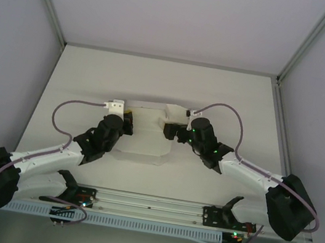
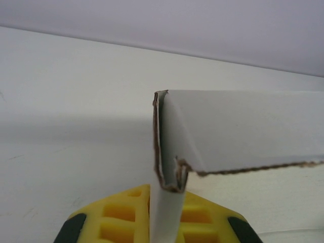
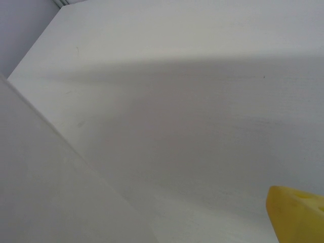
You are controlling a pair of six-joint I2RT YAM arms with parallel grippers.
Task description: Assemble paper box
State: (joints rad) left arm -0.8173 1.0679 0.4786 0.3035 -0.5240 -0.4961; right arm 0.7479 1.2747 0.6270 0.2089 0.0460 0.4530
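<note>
The paper box (image 1: 146, 136) is held up over the middle of the table (image 1: 156, 83), between the two arms, as a white creased sheet with one part raised at its far right corner. The left pincer (image 1: 127, 122) is at the left edge of the sheet and the right pincer (image 1: 170, 131) is at its right edge, near the raised part. In the left wrist view, a thin white flap of the paper box (image 2: 243, 131) goes down between the yellow fingers (image 2: 119, 215) of the left pincer (image 2: 164, 217), which is closed on it. A folded wall with a torn brown edge stands above the table (image 2: 61, 101). In the right wrist view one yellow finger (image 3: 297, 210) shows over the table (image 3: 202, 101). The right pincer is open.
</note>
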